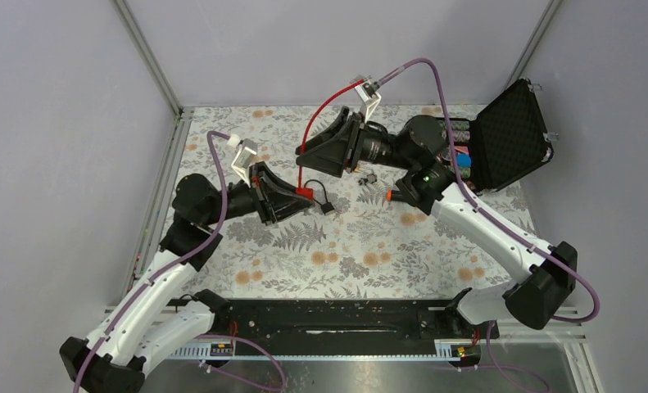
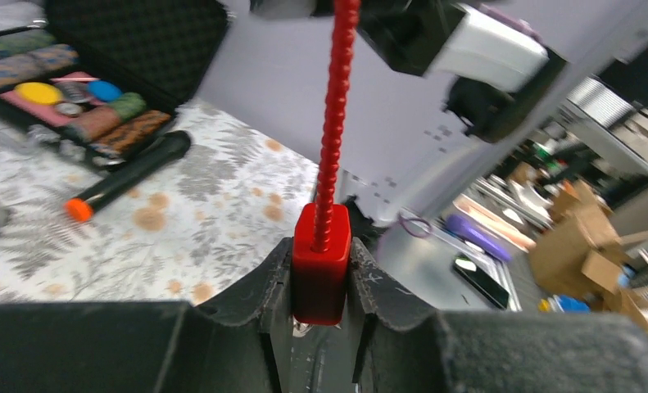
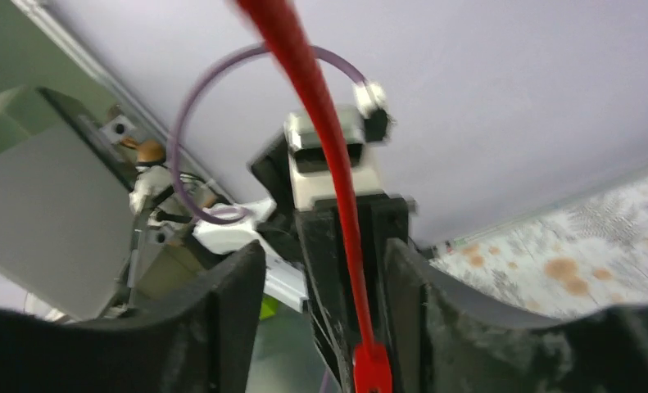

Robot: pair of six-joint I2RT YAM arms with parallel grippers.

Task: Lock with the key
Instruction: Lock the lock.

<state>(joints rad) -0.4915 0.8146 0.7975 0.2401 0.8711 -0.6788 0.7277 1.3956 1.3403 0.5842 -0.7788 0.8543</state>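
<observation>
My left gripper (image 1: 301, 195) is shut on the small red block (image 2: 321, 262) of a red wire loop (image 1: 324, 106). The loop rises stiffly from the block (image 2: 333, 123) towards the right arm. My right gripper (image 1: 302, 155) hangs just above the left one, its fingers (image 3: 238, 295) spread wide. The red wire (image 3: 320, 139) runs through that gap and I see neither finger pressing on it. The key (image 1: 369, 177), a tiny silvery cluster, lies on the floral cloth right of both grippers, held by nothing. A grey blur at the left wrist view's left edge may be the same keys.
A black wire loop with a small black block (image 1: 327, 207) lies right of the left gripper. A black flashlight with an orange end (image 2: 128, 178) rests near the right arm. An open black foam-lined case (image 1: 510, 135) with coloured items stands at the back right. Grey walls enclose the table.
</observation>
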